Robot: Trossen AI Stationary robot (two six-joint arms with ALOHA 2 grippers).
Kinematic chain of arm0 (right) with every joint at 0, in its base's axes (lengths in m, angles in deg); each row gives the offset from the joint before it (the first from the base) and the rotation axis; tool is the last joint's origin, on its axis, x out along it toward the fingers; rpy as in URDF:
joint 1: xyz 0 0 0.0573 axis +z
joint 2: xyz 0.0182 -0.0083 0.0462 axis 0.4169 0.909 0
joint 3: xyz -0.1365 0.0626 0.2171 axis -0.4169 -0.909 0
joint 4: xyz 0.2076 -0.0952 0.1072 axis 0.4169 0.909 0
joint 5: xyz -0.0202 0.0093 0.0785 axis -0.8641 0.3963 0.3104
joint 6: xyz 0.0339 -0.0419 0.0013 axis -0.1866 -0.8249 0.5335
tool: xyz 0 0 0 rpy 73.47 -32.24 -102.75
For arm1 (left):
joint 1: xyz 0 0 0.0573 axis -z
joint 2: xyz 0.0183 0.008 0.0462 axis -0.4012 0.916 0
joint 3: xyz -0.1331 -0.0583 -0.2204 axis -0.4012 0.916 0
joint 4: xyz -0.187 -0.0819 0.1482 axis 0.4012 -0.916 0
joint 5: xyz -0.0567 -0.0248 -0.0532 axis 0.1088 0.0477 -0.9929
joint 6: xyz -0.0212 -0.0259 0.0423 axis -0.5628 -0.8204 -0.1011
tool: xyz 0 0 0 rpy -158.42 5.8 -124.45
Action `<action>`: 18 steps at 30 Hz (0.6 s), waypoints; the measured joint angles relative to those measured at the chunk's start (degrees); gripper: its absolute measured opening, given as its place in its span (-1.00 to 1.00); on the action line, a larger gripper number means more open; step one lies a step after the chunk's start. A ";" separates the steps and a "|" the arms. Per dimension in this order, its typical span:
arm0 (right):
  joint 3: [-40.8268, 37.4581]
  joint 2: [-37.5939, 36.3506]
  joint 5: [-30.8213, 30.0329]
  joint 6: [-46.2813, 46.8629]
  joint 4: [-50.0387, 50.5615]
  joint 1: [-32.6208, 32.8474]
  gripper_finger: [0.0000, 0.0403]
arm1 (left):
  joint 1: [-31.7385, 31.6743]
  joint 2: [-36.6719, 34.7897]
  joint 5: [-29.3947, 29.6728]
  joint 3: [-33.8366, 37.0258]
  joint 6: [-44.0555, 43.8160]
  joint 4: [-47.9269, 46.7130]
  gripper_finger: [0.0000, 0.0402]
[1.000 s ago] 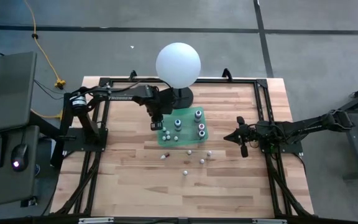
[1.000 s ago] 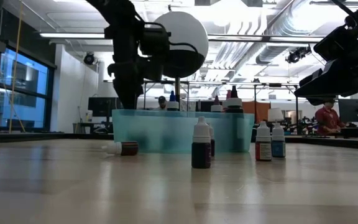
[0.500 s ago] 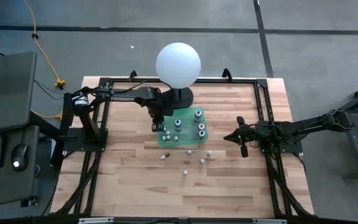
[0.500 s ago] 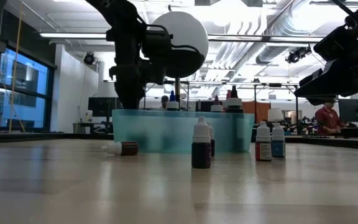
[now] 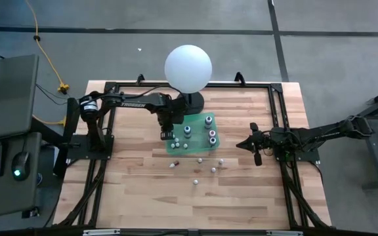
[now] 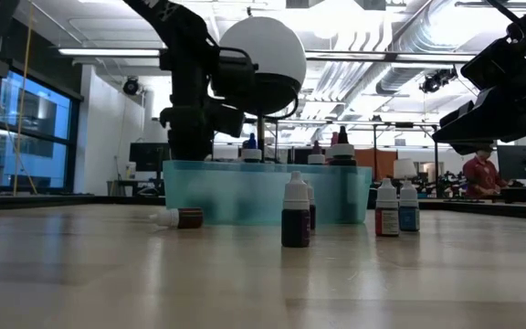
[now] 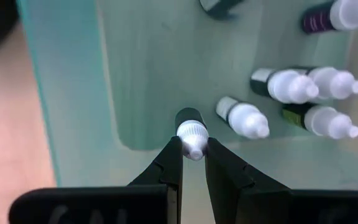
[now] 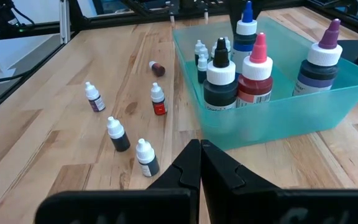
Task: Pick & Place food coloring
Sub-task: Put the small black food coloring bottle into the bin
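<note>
A: Which step is this?

B: Placing, I'd judge. The left gripper [image 7: 192, 149] pinches a small bottle [image 7: 191, 132] by its white cap, low centre of its wrist view, over the teal bin [image 5: 178, 148]. Next it needs to lower and let go.

A: And beyond?

B: The bin holds small and tall bottles [image 8: 257, 68]. Five loose bottles [image 5: 195, 181] remain on the table [image 5: 136, 190] below it. The right gripper [image 5: 253, 145] waits closed, mid-right.

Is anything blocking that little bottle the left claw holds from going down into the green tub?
Nothing visible does. The left gripper pinches the bottle by its white cap over a bare patch of the tub, the other bottles standing aside.
</note>
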State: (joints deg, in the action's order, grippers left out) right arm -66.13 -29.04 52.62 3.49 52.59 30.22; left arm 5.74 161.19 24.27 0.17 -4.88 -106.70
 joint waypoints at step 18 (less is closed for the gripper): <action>-0.01 0.00 0.02 0.01 -0.02 0.02 -0.99 | -0.04 0.00 0.81 0.04 -0.26 -0.37 -0.29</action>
State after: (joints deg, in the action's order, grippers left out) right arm -66.14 -29.04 52.63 3.50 52.57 30.24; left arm 5.70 161.19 25.08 0.21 -5.14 -107.07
